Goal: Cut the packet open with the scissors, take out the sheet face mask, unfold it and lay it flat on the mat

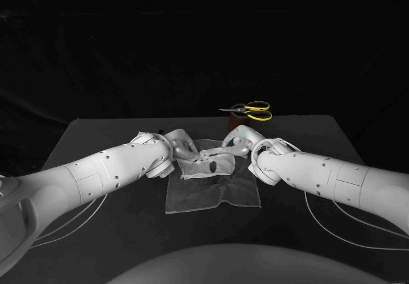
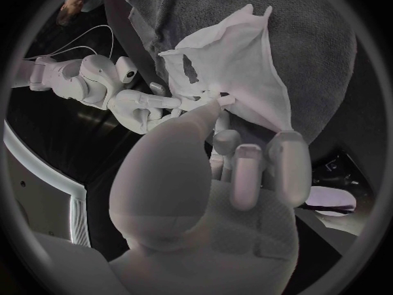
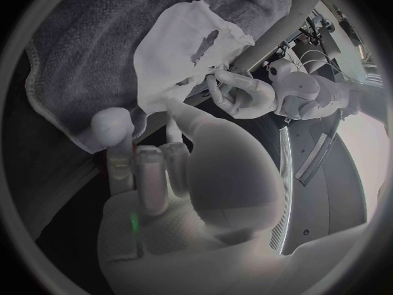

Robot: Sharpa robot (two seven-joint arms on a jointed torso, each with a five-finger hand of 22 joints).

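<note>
Most of the dark worktop (image 1: pixel 256 239) lies bare, with wide open strips to either side of the arms and a broad band between the mat's near edge and the worktop's near edge. Both white arms reach in from the sides towards the middle. Under them lies the grey mat (image 1: pixel 213 198), a little rumpled, its far edge showing between the hands. Over the mat's far half the sheet face mask (image 1: pixel 207 167) is held up, partly opened out, its cut-out holes showing and its edges loose and curling; I can't tell whether its lower edge touches the mat. The left hand (image 1: pixel 183 151) pinches one side of it between thumb and fingers, the other fingers curled. The right hand (image 1: pixel 239 145) holds the mask by its other side, the two hands apart. By the worktop's far edge, behind the right hand, yellow-handled scissors (image 1: pixel 253 110) rest atop a small brown holder (image 1: pixel 234 122), apart from both hands.
</note>
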